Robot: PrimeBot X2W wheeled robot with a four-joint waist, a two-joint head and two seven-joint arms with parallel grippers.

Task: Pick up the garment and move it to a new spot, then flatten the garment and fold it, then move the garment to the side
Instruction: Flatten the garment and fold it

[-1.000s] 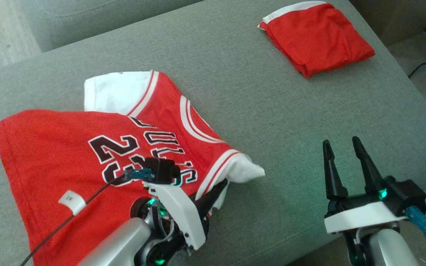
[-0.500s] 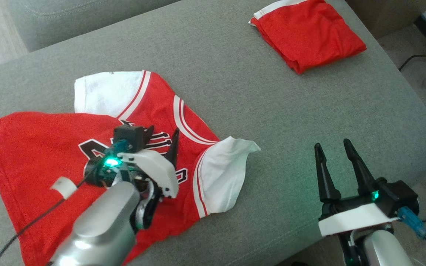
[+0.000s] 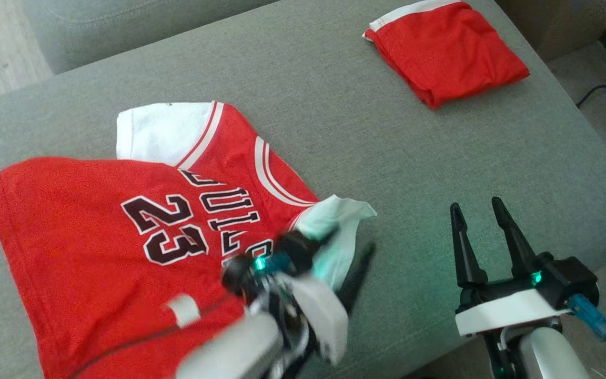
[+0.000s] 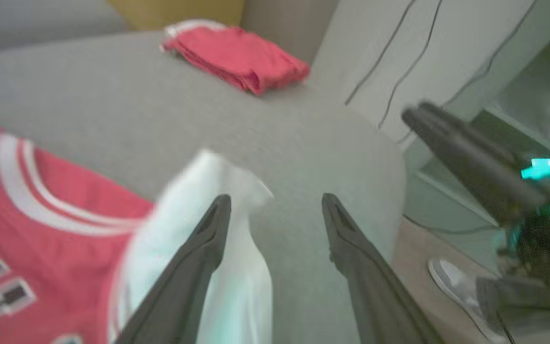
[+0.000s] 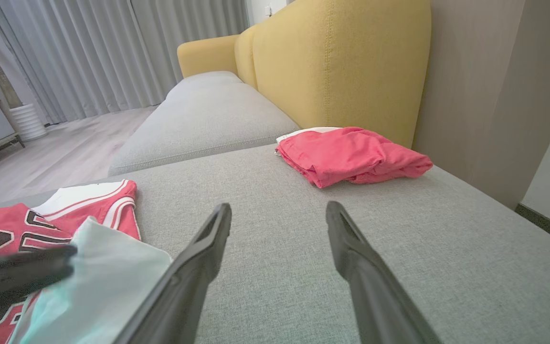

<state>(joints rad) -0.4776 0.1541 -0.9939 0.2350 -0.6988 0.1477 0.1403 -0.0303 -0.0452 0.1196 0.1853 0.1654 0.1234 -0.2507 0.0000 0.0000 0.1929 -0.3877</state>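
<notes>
Red jersey [image 3: 87,237] lay rumpled at front-left corner of cushion [image 3: 413,173]; left gripper [image 4: 276,198] and right gripper [image 3: 482,205] gaped wide; white sleeve [image 3: 347,213] wanted pinching at hem, drawing flat.

The right end effector [image 3: 476,205] has two long dark fingers [image 3: 463,247] on a white bracket [image 3: 503,311], a green light [image 3: 533,277], a blue connector [image 3: 587,310] and a silver forearm [image 3: 550,352]. The left end effector [image 4: 276,198] matches; its dark cable [image 3: 124,339] bears a white tag [image 3: 183,310].
</notes>
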